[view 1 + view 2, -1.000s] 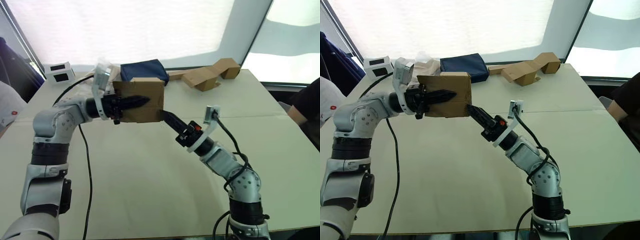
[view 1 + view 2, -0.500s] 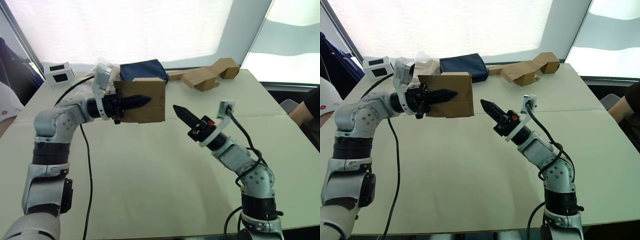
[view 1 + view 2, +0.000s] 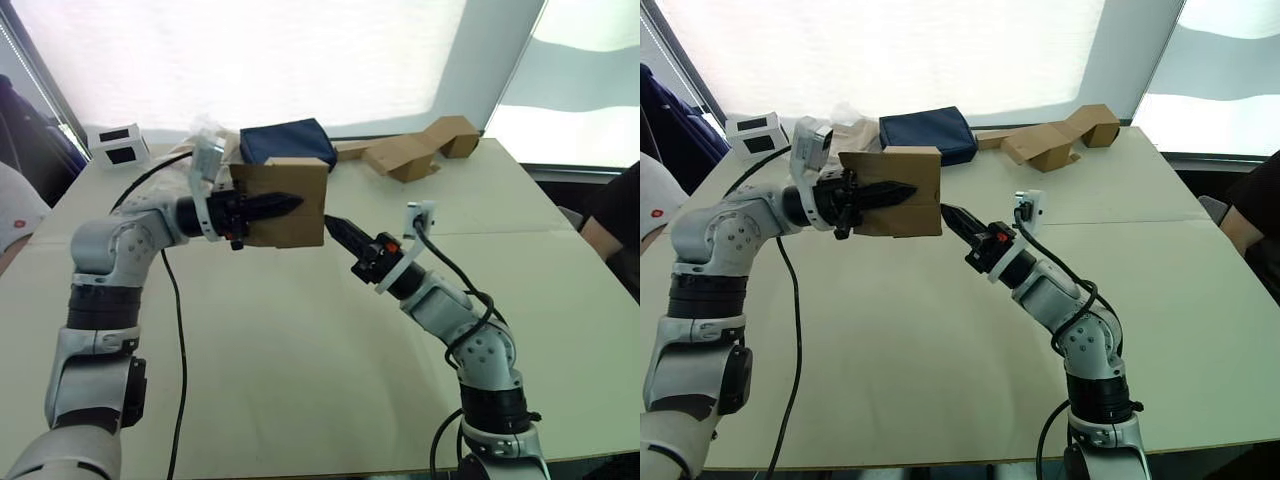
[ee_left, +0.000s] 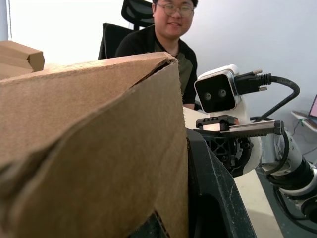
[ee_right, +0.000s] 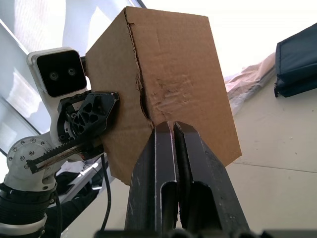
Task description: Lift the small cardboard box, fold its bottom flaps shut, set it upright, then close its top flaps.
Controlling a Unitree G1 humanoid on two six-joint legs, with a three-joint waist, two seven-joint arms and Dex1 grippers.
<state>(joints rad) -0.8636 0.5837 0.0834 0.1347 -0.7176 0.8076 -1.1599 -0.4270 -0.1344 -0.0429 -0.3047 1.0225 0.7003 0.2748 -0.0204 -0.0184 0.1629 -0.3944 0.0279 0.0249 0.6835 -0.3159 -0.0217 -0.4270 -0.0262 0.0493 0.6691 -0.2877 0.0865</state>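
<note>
— Bright window blinds behind a pale table [image 3: 300,340]; what's held up over it?

— The small cardboard box [image 3: 290,195], in the air above the table's far half, clamped by the left gripper [image 3: 285,203] (one finger across its near face).

— And the right gripper [image 3: 331,225]?

— Fingers pressed together, tip touching the box's lower right edge.

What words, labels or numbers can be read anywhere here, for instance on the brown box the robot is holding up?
No text can be read anywhere.
The small cardboard box, held in the left tool: plain brown, unprinted.
The white box with black panels: no legible lettering.
The red mark on the right arm, behind the right tool: too small to read.
</note>
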